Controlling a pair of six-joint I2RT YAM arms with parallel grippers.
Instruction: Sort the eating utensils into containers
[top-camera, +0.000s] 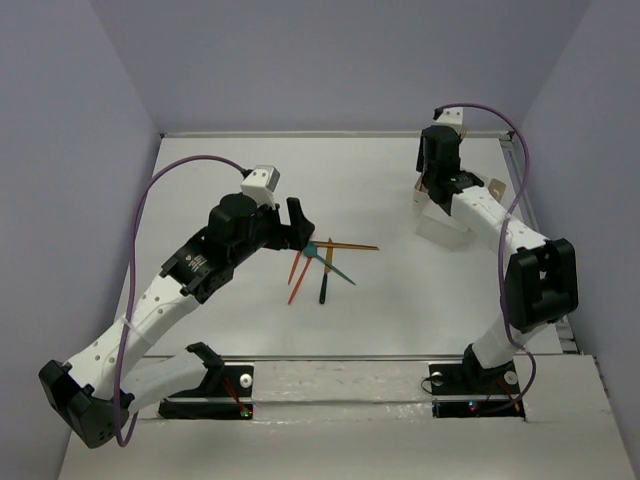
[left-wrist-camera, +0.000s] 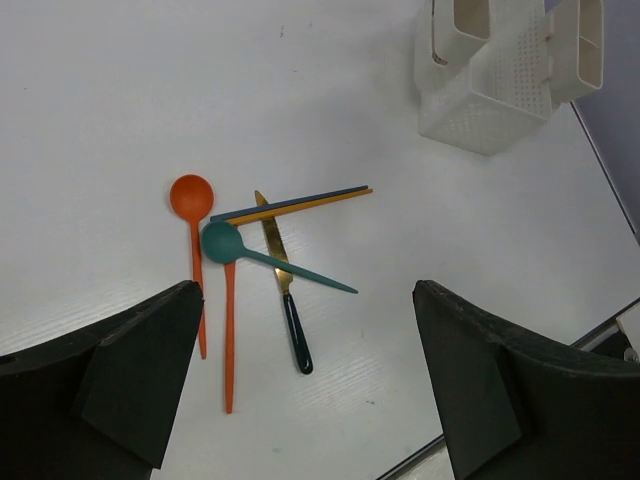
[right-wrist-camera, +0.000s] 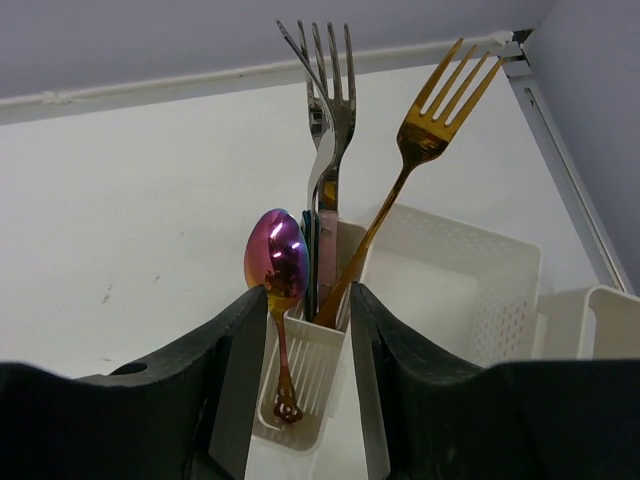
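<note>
Several utensils lie in a loose pile mid-table. In the left wrist view I see an orange spoon, an orange stick, a teal spoon, a gold knife with a dark handle and a dark blue and orange pair of sticks. My left gripper is open and empty, above the pile's far left side. The white container stands at the far right. My right gripper is open, its jaws either side of a small cup that holds a purple spoon, a silver fork and a gold fork.
The white perforated bin adjoins the cup, with another cup beyond it. The same container shows in the left wrist view. A metal rail runs along the table's right edge. Grey walls enclose the table.
</note>
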